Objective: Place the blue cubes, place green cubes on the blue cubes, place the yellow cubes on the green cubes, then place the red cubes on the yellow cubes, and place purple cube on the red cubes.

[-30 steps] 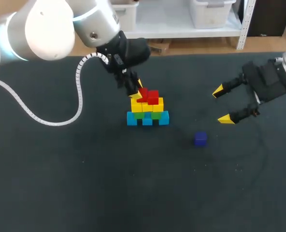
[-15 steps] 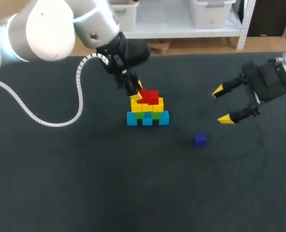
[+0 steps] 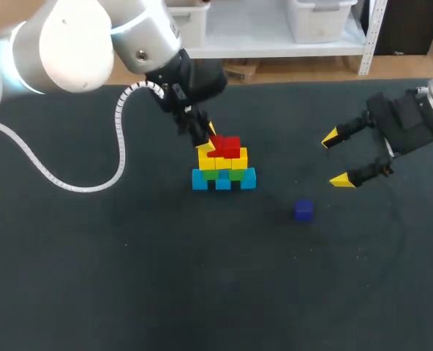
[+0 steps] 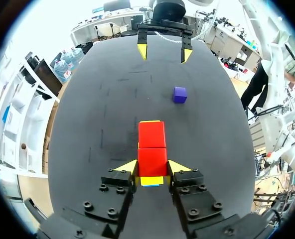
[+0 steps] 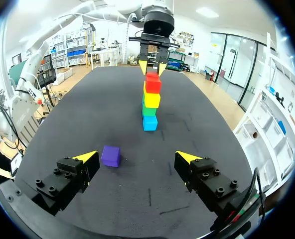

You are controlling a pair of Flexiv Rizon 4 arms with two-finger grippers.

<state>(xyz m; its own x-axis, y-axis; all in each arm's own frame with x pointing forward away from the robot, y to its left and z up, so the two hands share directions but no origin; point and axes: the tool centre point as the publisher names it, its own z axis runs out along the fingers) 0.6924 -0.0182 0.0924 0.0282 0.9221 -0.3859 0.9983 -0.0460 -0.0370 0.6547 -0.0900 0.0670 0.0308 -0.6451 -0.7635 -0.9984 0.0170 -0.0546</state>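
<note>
A stack stands mid-table: blue cubes (image 3: 223,180) at the base, green cubes (image 3: 224,174) on them, yellow cubes (image 3: 222,159) above, two red cubes (image 3: 230,147) on top. My left gripper (image 3: 211,142) is at the stack's top, shut on the nearer red cube (image 4: 152,162), its yellow tips touching both sides; the second red cube (image 4: 151,134) lies just ahead of it. The purple cube (image 3: 303,210) sits alone on the mat, right of the stack. My right gripper (image 3: 336,157) hovers open above and right of it, holding nothing; the purple cube (image 5: 110,156) shows ahead of its one finger.
The dark mat (image 3: 129,278) covers the table. From the right wrist, the stack (image 5: 151,99) rises straight ahead with my left gripper (image 5: 153,68) at its top.
</note>
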